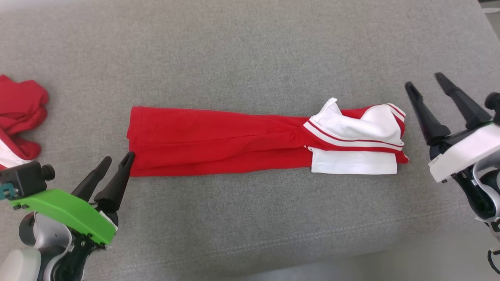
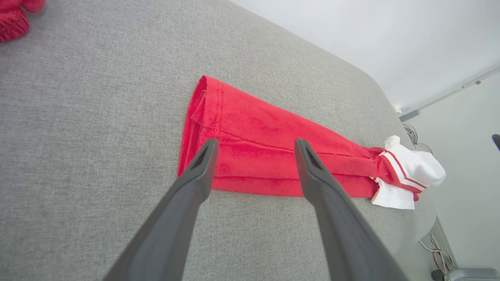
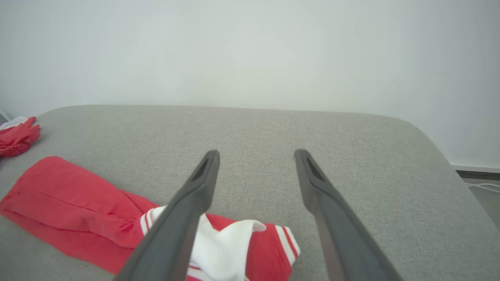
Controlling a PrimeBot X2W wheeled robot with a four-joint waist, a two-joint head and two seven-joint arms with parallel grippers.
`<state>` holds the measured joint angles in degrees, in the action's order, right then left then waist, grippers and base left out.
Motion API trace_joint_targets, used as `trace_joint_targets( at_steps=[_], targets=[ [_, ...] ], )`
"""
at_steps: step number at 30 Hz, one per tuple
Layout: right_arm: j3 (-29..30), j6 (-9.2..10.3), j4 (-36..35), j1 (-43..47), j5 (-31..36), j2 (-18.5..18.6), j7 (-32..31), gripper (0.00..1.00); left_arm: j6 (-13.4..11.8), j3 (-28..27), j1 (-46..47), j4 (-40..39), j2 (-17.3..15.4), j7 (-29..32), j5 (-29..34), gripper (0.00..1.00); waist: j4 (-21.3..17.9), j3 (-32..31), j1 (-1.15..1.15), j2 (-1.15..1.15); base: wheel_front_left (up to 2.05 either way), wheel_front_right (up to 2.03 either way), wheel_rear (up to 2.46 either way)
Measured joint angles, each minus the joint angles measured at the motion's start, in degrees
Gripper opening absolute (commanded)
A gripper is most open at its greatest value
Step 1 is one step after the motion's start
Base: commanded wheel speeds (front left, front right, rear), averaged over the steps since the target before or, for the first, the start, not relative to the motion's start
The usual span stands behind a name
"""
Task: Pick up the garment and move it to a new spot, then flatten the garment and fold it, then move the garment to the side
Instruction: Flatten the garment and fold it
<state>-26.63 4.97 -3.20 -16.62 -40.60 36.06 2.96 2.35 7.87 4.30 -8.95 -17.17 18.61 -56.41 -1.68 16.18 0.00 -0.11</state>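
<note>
Grey bench (image 1: pixel 250 47). Across its middle, a red garment (image 1: pixel 218 140) folded into a long strip, white striped end to the right. Just beside its near left corner, the left end effector (image 1: pixel 119 157), open, empty; just right of the white end, the right end effector (image 1: pixel 424 80), spread and empty. Next fold, likely: pinch all layers, lift low, keep edges aligned. Far left, another red heap (image 1: pixel 19 113).

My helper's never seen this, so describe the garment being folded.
On the grey cushion, look at the middle: the garment is a long red band. Unlike the crumpled red heap at the left edge, it lies flat, white-trimmed on the right.
</note>
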Motion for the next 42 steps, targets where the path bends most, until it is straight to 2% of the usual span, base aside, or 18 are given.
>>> trace_joint_targets(
  at_steps=[5, 13, 18, 25, 33, 37, 42],
  targets=[
    [2.66, 1.67, 0.03, 2.88, 1.53, -0.67, 3.9, 1.0, -0.94, -0.23, -1.49, 0.18, 0.01, -3.88, 5.17, 1.0, 0.47, -2.45, 0.0, 0.0, 0.0, 0.0, 0.0],
    [5.11, 2.22, 1.76, 9.22, 3.65, -2.75, 8.26, 1.0, -2.83, 0.76, -5.16, 0.19, 1.01, -10.06, 11.76, 1.0, 1.54, -6.58, 0.0, 0.0, 0.0, 0.0, 0.0],
    [7.11, 2.24, 3.09, 12.81, 3.93, -5.53, 9.34, 1.0, -4.23, 0.9, -7.71, 0.52, 2.11, -13.63, 13.68, 1.0, 2.42, -8.8, 0.0, 0.0, 0.0, 0.0, 0.0],
    [14.48, 2.26, 8.03, 19.6, 4.22, -11.79, 10.5, 1.0, -4.95, 1.72, -11.18, 1.91, 2.19, -17.95, 18.89, 1.0, 3.72, -11.71, 0.0, 0.0, 0.0, 0.0, 0.0],
    [16.59, 2.26, 12.12, 24.08, 8.75, -15.05, 10.71, 1.0, -5.67, 1.34, -15.23, 4.35, 2.08, -22.68, 21.98, 1.0, 4.47, -14.46, 0.0, 0.0, 0.0, 0.0, 0.0],
    [19.28, 2.26, 12.96, 25.77, 8.8, -18.0, 11.14, 1.0, -5.98, 1.54, -16.72, 4.79, 2.04, -24.34, 23.04, 1.0, 4.58, -15.9, 0.0, 0.0, 0.0, 0.0, 0.0],
    [19.47, 2.26, 12.95, 28.07, 8.82, -20.93, 11.14, 1.0, -6.23, 1.66, -17.97, 4.79, 2.29, -25.58, 23.07, 1.0, 4.96, -16.87, 0.0, 0.0, 0.0, 0.0, 0.0]
  ],
)
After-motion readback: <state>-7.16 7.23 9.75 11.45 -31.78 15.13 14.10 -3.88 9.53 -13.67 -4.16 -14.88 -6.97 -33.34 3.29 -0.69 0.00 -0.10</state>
